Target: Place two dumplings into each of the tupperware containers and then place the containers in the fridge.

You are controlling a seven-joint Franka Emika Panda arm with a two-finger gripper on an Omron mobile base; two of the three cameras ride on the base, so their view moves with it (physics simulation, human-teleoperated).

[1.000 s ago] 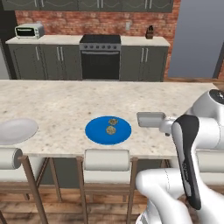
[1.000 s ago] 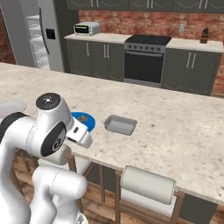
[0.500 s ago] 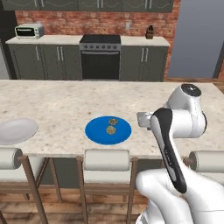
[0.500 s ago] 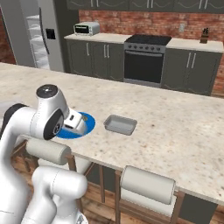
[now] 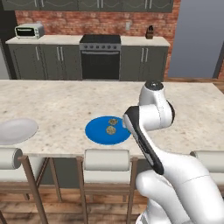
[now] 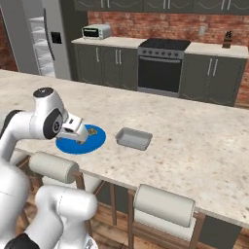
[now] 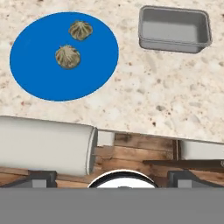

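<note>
We noted a speckled stone counter (image 5: 57,105) with a blue plate (image 7: 39,74) near its front edge and a white plate (image 5: 16,130) well apart at the far left. Padded stools (image 6: 164,205) stood along the near side. Behind were dark cabinets, a black oven (image 5: 100,57), a toaster oven (image 5: 29,31) and a brick wall. In the left base view the arm's own link crossed in front of the blue plate's right rim and hid the tray beyond it.

Compared with a second ago, the arm had swung leftward over the counter edge; it then covered the tray, which the left base view had earlier shown clear.

Two dumplings (image 7: 68,57) lay on the blue plate, close together yet apart, brownish-grey, pleated, rounded. One tupperware container (image 7: 174,28), light grey, shallow, rimmed, sat empty on the counter just right of the plate, not touching it. The fridge (image 6: 36,39) stood at the far left of the right base view, grey with a dark door panel.

The gripper (image 6: 74,130) hung beside the plate's near edge, its jaws spread wide, gripping nothing.
</note>
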